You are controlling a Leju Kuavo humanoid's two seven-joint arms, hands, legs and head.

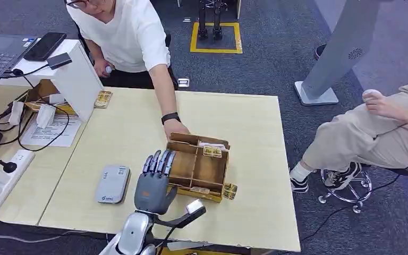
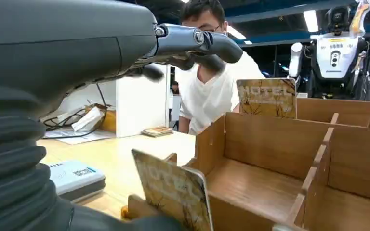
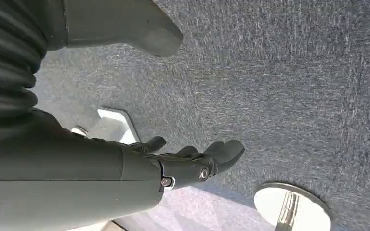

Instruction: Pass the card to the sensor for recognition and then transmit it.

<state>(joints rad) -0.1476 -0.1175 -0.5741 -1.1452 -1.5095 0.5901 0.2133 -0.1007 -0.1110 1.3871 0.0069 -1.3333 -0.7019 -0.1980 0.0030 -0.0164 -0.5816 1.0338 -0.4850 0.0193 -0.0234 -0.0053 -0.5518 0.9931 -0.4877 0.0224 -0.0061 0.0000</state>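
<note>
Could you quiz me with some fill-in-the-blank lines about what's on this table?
1. The robot's left hand hovers beside the wooden ____.
2. The grey card reader lies on the ____.
3. A person's hand touches the box's far ____.

Missing words: box; table; edge

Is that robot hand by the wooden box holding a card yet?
No, it holds nothing. The left hand hovers at the wooden box with fingers stretched flat and apart, and a hotel card stands upright just beyond it, untouched.
</note>
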